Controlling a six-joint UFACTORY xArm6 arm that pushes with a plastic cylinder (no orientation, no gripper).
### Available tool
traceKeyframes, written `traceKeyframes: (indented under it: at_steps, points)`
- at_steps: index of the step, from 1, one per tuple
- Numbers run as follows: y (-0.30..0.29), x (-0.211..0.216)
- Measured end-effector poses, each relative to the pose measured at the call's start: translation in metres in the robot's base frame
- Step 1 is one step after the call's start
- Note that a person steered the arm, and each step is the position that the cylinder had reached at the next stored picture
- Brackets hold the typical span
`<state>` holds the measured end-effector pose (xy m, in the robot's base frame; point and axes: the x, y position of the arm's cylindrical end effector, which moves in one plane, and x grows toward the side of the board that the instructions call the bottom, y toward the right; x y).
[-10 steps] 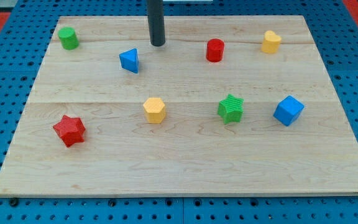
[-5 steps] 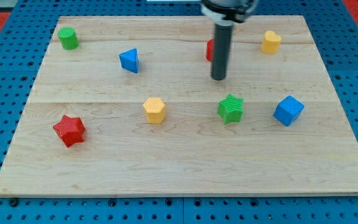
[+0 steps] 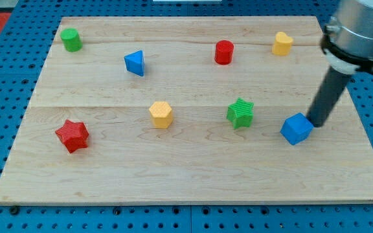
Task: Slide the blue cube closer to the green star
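The blue cube (image 3: 296, 128) lies at the view's right on the wooden board (image 3: 193, 168), turned a little on its corner. The green star (image 3: 240, 112) lies to its left, about a block's width away. My tip (image 3: 317, 123) stands right against the cube's upper right side; the dark rod rises from it toward the view's top right.
Other blocks on the board: a green cylinder (image 3: 70, 39) at top left, a blue triangle (image 3: 135, 63), a red cylinder (image 3: 223, 52), a yellow block (image 3: 282, 43) at top right, a yellow hexagon (image 3: 161, 114) and a red star (image 3: 72, 135).
My tip has swept from the board's top middle down to the right, reaching the blue cube's right side. The cube has shifted slightly left and down and turned.
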<state>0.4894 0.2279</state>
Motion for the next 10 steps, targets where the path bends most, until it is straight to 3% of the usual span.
traceKeyframes:
  at_steps: [1, 2, 4, 7, 8, 9, 10]
  points:
    - [0.012, 0.029]
    - [-0.021, 0.038]
    - [-0.037, -0.004]
    - [-0.057, -0.001]
    - [-0.068, -0.051]
    - [-0.07, -0.074]
    - [-0.04, -0.039]
